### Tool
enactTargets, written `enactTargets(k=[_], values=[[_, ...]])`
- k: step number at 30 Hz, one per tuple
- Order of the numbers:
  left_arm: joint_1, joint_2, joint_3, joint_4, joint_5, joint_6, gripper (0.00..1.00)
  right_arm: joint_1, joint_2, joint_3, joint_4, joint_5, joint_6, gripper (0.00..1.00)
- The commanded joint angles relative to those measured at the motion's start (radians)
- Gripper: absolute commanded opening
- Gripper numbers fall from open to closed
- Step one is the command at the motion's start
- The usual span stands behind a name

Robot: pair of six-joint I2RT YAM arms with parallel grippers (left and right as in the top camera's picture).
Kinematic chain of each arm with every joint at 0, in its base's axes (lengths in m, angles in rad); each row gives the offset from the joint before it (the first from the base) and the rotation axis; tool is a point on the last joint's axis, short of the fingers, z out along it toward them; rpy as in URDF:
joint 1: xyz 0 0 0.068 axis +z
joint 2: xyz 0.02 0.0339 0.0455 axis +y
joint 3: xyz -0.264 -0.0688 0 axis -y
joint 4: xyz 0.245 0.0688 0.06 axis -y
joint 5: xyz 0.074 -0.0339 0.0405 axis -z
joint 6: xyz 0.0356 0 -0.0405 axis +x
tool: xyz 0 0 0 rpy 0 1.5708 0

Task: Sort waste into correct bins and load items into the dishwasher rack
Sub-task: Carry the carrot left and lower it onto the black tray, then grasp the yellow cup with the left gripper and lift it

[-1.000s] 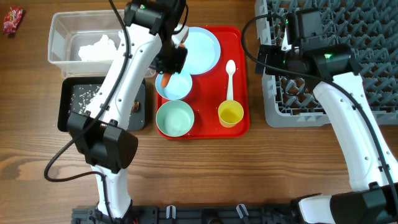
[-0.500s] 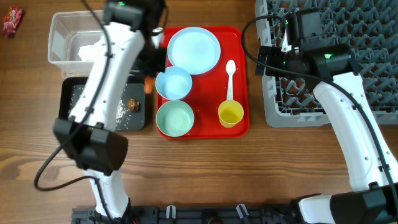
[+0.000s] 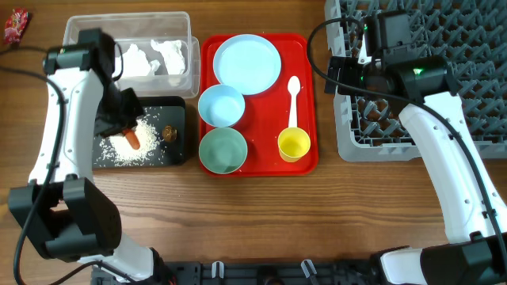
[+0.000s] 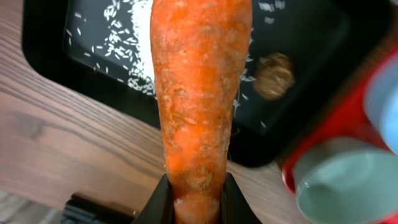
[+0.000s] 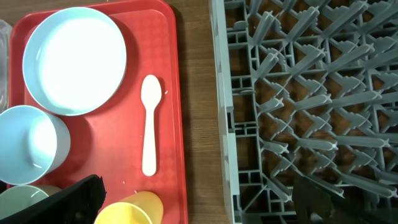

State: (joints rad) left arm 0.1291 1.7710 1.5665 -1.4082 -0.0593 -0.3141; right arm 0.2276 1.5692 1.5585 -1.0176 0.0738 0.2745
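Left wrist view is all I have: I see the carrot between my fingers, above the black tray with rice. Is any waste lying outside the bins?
Observer: Yes. A red wrapper lies on the table, at the top-left corner of the overhead view, outside any bin.
Operator: Good. What is already sorted?
Observer: White napkins lie in the clear tub, just beyond the black tray.
Operator: Is my other arm busy?
Observer: No. The right gripper is open and empty, and hovers at the left edge of the grey rack.
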Motion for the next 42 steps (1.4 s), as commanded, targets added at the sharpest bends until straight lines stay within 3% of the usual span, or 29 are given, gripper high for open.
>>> enactTargets(k=[1,5,12,17,23,33,34,39,42], values=[[0.085,-0.011,-0.112,0.103,0.008,-0.108,0.04,-0.003,0.011,0.003,0.001,-0.016,-0.013,1.00],[0.111,-0.011,-0.224,0.336,0.123,-0.185,0.04,-0.003,0.011,0.003,0.010,-0.016,-0.012,1.00],[0.110,-0.009,-0.353,0.607,0.122,-0.399,0.04,-0.003,0.011,0.003,-0.009,-0.016,-0.012,1.00],[0.110,-0.007,-0.372,0.629,0.115,-0.453,0.04,-0.003,0.011,0.003,-0.018,-0.016,-0.010,1.00],[0.110,-0.006,-0.408,0.665,0.111,-0.615,0.04,-0.003,0.011,0.003,-0.023,-0.016,-0.010,1.00],[0.109,-0.004,-0.463,0.724,0.090,-0.615,0.04,-0.003,0.011,0.003,-0.030,-0.015,-0.013,1.00],[0.108,-0.004,-0.463,0.724,0.093,-0.614,0.06,-0.003,0.011,0.003,-0.031,-0.015,-0.013,1.00],[0.108,-0.004,-0.463,0.724,0.093,-0.614,0.40,-0.003,0.011,0.003,-0.032,-0.015,-0.032,1.00],[0.109,-0.004,-0.463,0.725,0.093,-0.614,0.53,-0.003,0.011,0.003,-0.034,-0.015,-0.032,1.00]])
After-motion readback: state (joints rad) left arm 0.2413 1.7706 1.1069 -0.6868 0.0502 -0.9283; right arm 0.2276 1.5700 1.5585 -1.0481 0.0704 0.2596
